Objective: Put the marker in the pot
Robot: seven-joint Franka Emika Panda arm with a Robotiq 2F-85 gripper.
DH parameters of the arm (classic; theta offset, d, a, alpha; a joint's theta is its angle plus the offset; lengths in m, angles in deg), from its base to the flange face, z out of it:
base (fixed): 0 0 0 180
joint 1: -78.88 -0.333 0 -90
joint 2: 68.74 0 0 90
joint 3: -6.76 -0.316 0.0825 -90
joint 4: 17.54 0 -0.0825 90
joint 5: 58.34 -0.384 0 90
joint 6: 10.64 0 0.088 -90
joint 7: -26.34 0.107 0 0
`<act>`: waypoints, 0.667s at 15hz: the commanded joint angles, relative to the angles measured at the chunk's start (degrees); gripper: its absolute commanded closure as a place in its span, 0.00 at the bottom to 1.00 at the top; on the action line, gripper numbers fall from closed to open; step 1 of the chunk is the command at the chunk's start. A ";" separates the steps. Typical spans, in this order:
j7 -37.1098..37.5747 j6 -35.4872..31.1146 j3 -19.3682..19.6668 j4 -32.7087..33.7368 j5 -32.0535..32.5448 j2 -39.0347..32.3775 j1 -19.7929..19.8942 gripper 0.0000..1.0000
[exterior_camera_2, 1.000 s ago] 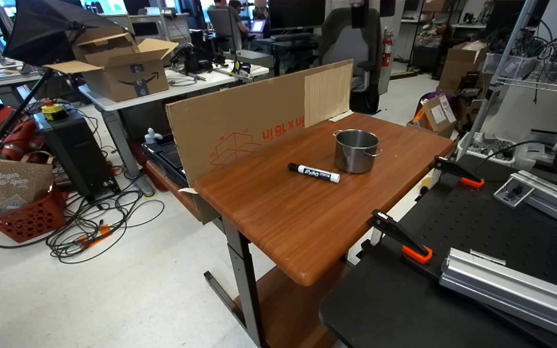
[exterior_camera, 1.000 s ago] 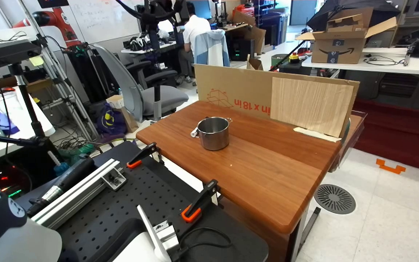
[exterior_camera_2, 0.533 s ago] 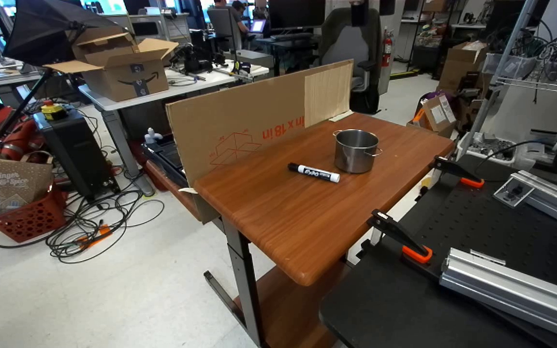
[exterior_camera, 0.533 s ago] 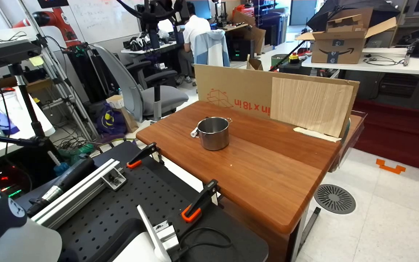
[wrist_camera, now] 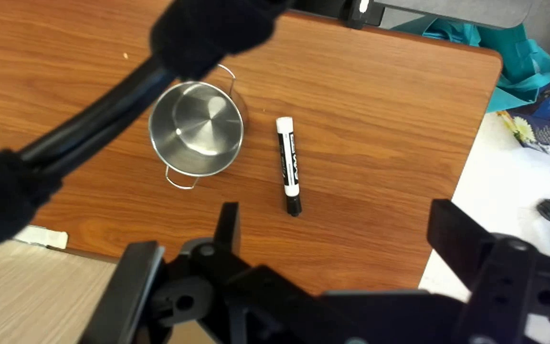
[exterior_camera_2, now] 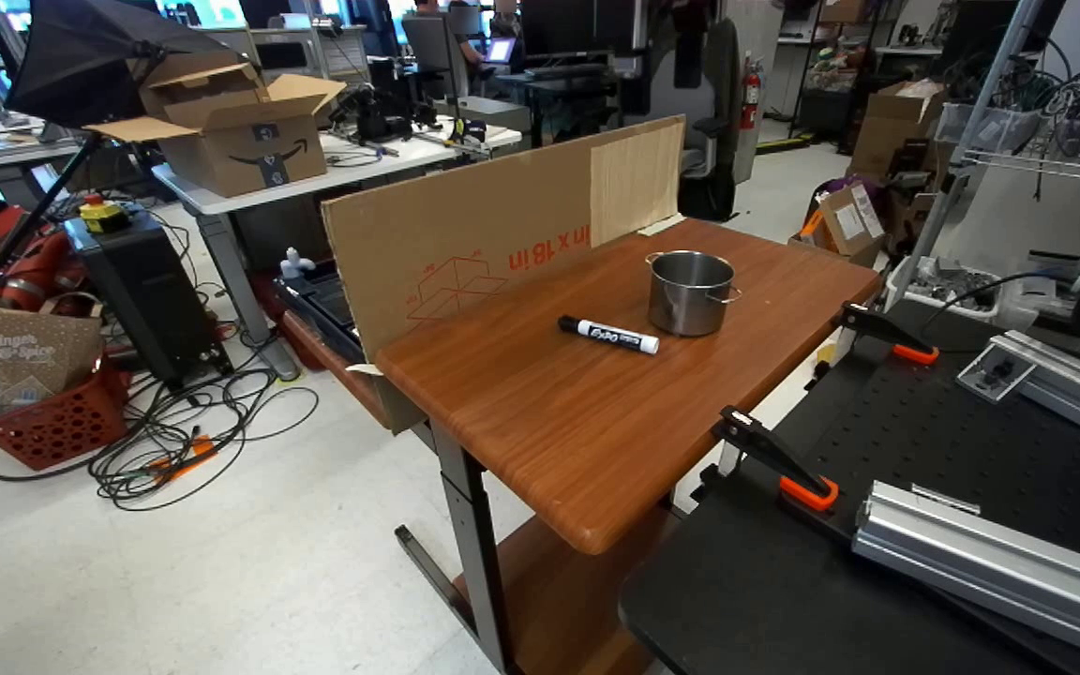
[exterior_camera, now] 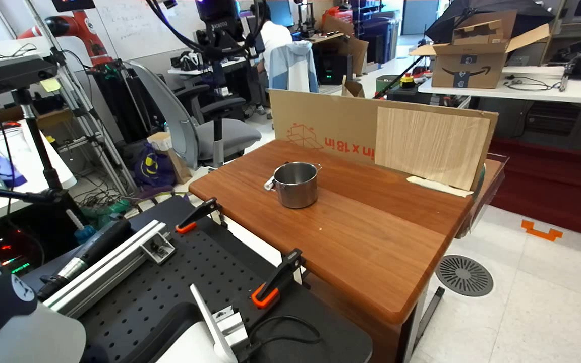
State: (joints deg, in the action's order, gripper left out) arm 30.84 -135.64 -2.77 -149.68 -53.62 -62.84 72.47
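Pincer (wrist_camera: 334, 222) at wrist-view bottom is spread wide, empty, prob. b/c Expo marker (wrist_camera: 289, 165), mid-frame near two-handled pot (wrist_camera: 197, 128), awaits grasp.

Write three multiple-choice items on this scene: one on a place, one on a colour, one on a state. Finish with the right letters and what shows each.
1. Where is the marker relative to the pot?
A. Inside it
B. On the table, beside it
C. Underneath it

2. What colour is the marker's cap?
A. Red
B. Yellow
C. Black

3. How does the gripper stand?
A. Open
B. Shut on the marker
C. Shut on the pot

Right letters:
1: B, since the wrist view shows a strip of table between marker and pot.
2: C, since the cap end shows plainly black in the wrist view.
3: A, since its fingers stand wide apart in the wrist view.
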 commanded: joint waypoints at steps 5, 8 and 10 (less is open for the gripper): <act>-7.18 -6.12 0.79 5.10 -2.44 -11.75 -0.66 0.00; -9.90 -4.41 1.06 9.53 -1.41 -17.90 -0.49 0.00; -10.53 -4.17 1.26 11.73 -0.86 -21.14 -0.45 0.00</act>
State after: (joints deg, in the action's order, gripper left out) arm 22.59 -141.54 -1.95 -142.21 -54.44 -79.59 72.18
